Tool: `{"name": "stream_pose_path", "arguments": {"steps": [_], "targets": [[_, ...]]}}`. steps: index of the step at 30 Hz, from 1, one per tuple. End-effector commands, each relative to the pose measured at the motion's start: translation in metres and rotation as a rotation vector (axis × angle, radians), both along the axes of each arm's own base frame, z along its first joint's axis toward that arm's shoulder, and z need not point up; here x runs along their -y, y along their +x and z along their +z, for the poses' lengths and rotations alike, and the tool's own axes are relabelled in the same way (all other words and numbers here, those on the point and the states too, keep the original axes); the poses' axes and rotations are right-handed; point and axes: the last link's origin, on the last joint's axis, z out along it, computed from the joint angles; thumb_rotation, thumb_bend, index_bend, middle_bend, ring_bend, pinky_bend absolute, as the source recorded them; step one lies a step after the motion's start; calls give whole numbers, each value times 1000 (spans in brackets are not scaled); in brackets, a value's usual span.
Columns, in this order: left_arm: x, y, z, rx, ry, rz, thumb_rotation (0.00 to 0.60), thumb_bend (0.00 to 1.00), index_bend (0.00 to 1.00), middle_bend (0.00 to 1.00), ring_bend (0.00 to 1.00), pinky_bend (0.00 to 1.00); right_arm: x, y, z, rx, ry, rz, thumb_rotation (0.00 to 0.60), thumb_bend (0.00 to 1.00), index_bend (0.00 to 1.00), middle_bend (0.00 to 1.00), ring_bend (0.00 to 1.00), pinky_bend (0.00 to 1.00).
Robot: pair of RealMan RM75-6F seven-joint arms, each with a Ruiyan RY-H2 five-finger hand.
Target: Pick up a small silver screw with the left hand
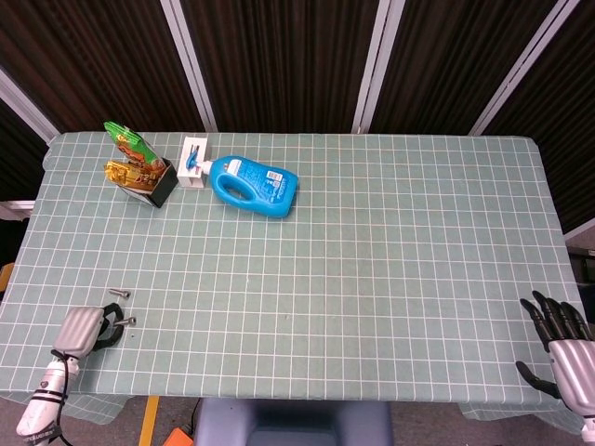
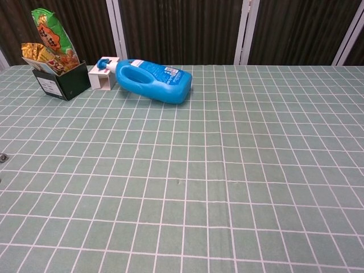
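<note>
Two small silver screws lie on the green checked cloth near the table's front left corner in the head view. One screw lies further back. The other screw sits between the fingertips of my left hand. That hand lies low over the cloth with its back up and its fingers partly curled toward the screw, holding nothing that I can see. My right hand hangs off the front right corner with its fingers spread and empty. The chest view shows one screw at its left edge and neither hand.
A blue detergent bottle lies on its side at the back left. Beside it stand a small white box and a black box holding snack bags. The table's front edge runs close behind my left hand.
</note>
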Motion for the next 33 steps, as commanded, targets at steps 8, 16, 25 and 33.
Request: {"name": "stream_pose_path", "arguments": {"steps": [8,16,25,33], "targets": [[2,13,8,-11,31,-55,600,413,551,1000,1000,1000,0,0,0,0,5,-1,600,341,0,0,0,0],[4,30,8,-22,37,-110,600,413,553,1000,1000,1000,1,-1,-1,-1,8,-3,600,341,0,0,0,0],[5,44,4,-98,15,-159,600,414,550,1000,1000,1000,1,-1,0,-1,7,-5,600,341,0,0,0,0],[8,56,3,-227,7,-245,600,412,550,1000,1000,1000,1,-1,0,-5,2,-11,600,341,0,0,0,0]]}}
